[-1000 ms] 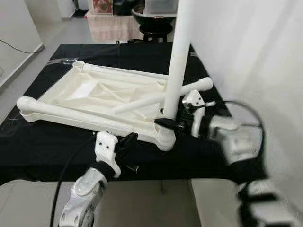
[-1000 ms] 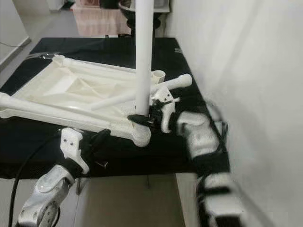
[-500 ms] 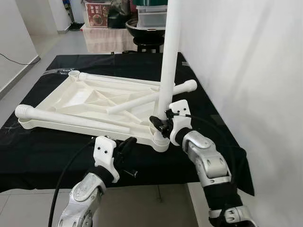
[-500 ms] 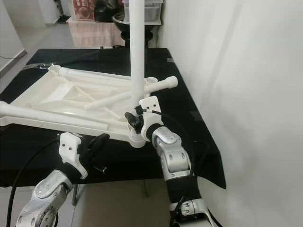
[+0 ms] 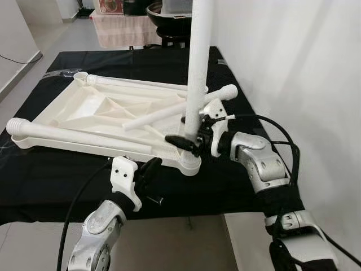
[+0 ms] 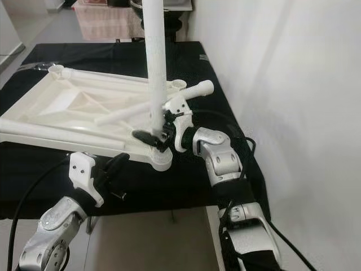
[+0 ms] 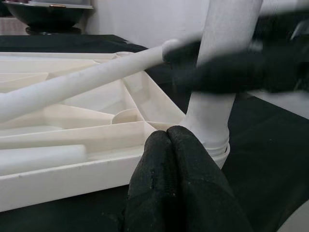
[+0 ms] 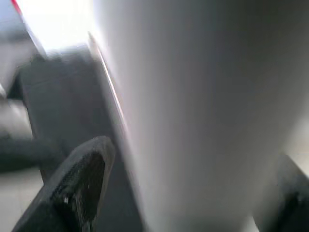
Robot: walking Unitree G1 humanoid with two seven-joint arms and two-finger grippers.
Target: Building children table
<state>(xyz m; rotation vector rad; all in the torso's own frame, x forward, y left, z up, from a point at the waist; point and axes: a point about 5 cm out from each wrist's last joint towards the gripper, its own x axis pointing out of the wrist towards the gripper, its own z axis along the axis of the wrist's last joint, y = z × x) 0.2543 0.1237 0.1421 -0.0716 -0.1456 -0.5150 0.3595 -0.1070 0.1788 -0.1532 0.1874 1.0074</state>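
Note:
The white table top [image 5: 84,110] lies upside down on a black cloth. One white leg [image 5: 197,62] stands upright in the near right corner socket [image 5: 192,165]. My right gripper [image 5: 189,141] is open around this leg just above the socket, and its fingers [image 8: 72,186] flank the leg in the right wrist view. A loose leg [image 5: 163,114] lies slantwise across the underside. Another leg [image 5: 73,134] lies along the near rim. My left gripper [image 5: 152,165] is shut on nothing, just in front of the near rim, its fingers [image 7: 159,159] pointing at the socket.
A white wall [image 5: 293,68] runs close along the right of the black-clothed table [image 5: 45,180]. A dark bowl on a stool [image 5: 172,14] stands behind the far edge. Grey floor [image 5: 34,34] lies open to the left. My left arm's cable [image 5: 79,209] hangs near the table's front.
My right forearm has swung out to the right while its gripper stays around the leg's base. The camera has shifted a little. The left gripper holds its place.

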